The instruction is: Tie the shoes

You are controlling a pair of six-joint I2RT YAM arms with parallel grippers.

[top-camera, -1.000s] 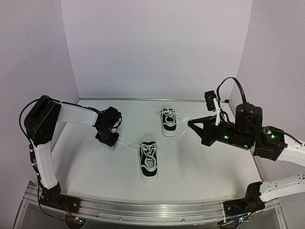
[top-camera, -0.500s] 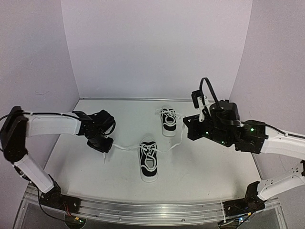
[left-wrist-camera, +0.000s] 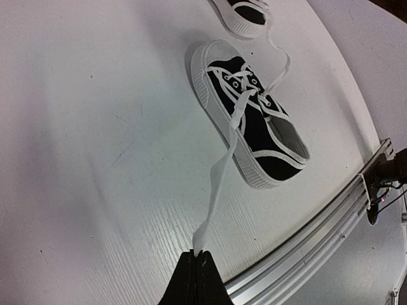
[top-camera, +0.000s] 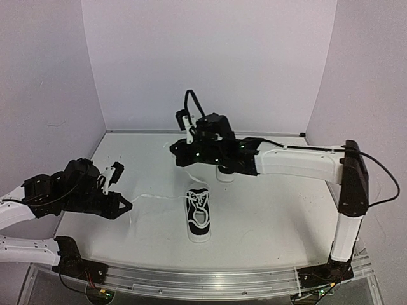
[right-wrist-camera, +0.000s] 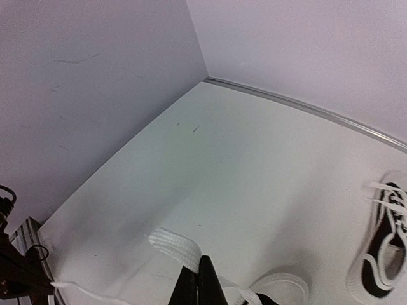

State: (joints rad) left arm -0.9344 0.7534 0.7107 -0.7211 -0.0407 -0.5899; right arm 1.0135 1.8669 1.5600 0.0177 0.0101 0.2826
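Left gripper [left-wrist-camera: 198, 255] pinches the long white lace [left-wrist-camera: 219, 184] of the near black, white-soled sneaker [left-wrist-camera: 254, 121]. Right gripper [right-wrist-camera: 200, 268] clamps its other lace [right-wrist-camera: 173, 246]. No knot yet; far sneaker [right-wrist-camera: 380, 267] looks untied too.

The shoe [left-wrist-camera: 257, 130] at upper centre has a matt black cloth upper and a ribbed white rubber sole; its lace [left-wrist-camera: 218, 184] is flat woven cloth. The white worktop [left-wrist-camera: 95, 165] looks faintly grained; the rail [left-wrist-camera: 299, 251] at lower right is ribbed metal

count | sneakers [left-wrist-camera: 254, 121] — 2 | arms [top-camera: 292, 162] — 2 | pincers [left-wrist-camera: 197, 257] — 2
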